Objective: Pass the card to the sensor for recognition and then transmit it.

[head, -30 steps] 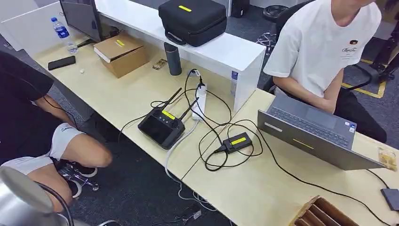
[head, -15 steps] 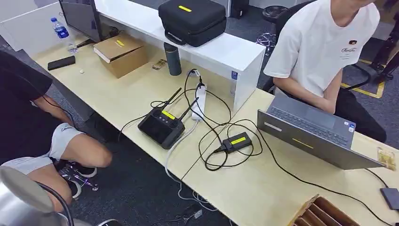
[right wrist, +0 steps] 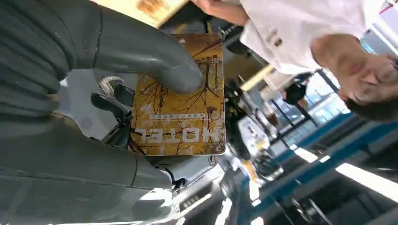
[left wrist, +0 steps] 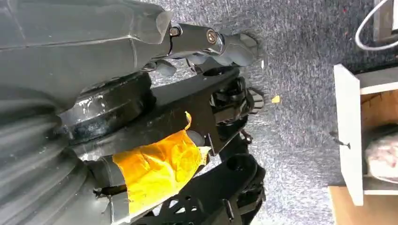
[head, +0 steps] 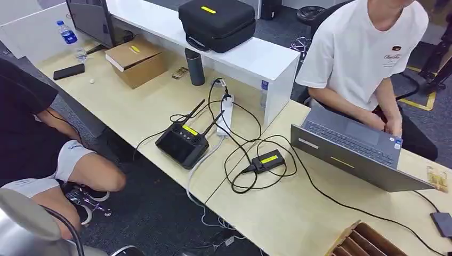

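Hotel key card [right wrist: 180, 101], yellow with bare trees, sits pinched in the right hand [right wrist: 108, 89], thumb pressed on its face at the centre of the right wrist view, long axis lying across the fingers. Judging by the task, the likely sensor is the flat black pad at the head view's right edge. The left hand [left wrist: 206, 47] hangs over carpet, fingers curled, holding nothing.
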You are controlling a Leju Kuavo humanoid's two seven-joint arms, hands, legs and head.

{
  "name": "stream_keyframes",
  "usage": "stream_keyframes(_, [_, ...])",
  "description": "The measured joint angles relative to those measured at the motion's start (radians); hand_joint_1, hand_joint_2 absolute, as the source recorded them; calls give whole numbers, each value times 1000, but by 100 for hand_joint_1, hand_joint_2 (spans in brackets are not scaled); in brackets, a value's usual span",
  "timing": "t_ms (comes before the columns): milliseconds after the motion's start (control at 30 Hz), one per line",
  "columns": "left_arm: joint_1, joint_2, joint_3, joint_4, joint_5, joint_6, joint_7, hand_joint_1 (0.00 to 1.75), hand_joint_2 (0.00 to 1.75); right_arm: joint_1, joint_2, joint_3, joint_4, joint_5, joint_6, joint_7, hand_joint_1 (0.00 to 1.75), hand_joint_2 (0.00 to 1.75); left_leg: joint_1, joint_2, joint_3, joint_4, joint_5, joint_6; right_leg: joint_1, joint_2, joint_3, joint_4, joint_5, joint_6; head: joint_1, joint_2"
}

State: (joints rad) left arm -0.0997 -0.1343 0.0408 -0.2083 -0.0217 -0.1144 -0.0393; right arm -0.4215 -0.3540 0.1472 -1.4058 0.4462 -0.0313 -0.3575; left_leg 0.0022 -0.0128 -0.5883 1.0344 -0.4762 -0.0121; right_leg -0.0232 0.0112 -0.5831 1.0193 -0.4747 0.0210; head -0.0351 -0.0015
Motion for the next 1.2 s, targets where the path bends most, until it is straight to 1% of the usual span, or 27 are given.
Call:
stream_keyframes(100, [-10,-2,-5,0,-19,-6,19,0,175,-141,1,72,39,93,-22,50,175,175,0,0,0,0,1,-1,0,0,0,0,1,-1,0,0])
stream_keyframes(167, [-19,-6,-12,0,-31,-14,20,0,175,-252,7,143,102,183,-52,91,175,175,0,0,-1,0,2,-1,0,0,-1,1,2,-2,0,0])
stream_keyframes(233, [-28,-11,-20,0,-41,-21,22,0,175,-353,24,210,182,242,-71,120,175,175,0,0,-1,0,3,-1,0,0,-1,1,2,-2,0,0])
stream_keyframes(400, [-49,-23,-46,0,-76,-33,41,0,175,-572,100,350,413,363,-137,180,175,175,1,-1,-1,0,4,-2,0,-1,-1,2,2,-2,0,0])
stream_keyframes(500, [-61,-31,-59,0,-91,-34,50,0,175,-663,151,412,546,425,-171,211,175,175,1,-3,-1,0,4,-2,1,-2,-1,2,2,-2,0,0])
stream_keyframes(600, [-68,-37,-73,0,-103,-33,60,0,175,-726,198,465,659,489,-197,239,175,175,1,-2,-1,0,4,-2,1,-1,-1,1,2,-2,0,0])
stream_keyframes(667, [-72,-42,-78,0,-108,-33,68,0,175,-752,224,493,724,507,-207,251,175,175,1,-3,-1,0,4,-2,1,-2,-1,1,2,-2,0,0])
stream_keyframes(767, [-75,-45,-84,0,-111,-33,71,0,175,-772,256,515,794,507,-219,253,175,175,1,-3,-1,0,4,-2,1,-2,-1,1,2,-2,0,0])
stream_keyframes(867, [-76,-47,-88,0,-111,-33,71,0,175,-775,276,526,841,507,-223,250,175,175,1,-3,-1,0,4,-2,1,-2,-1,1,2,-2,0,0])
stream_keyframes(900, [-76,-48,-89,0,-111,-33,71,0,175,-775,280,531,852,507,-223,246,0,175,1,-3,-2,0,4,-2,0,-2,-1,1,2,-2,0,0])
stream_keyframes(1100, [-77,-49,-93,0,-116,-54,70,0,175,-775,294,543,890,506,-232,227,0,175,1,-3,-2,0,4,-2,0,-2,-2,1,2,-2,0,0])
stream_keyframes(1200, [-77,-49,-94,0,-114,-44,71,0,175,-775,298,549,899,507,-233,225,0,175,1,-3,-2,0,4,-2,1,-2,-2,1,2,-2,0,0])
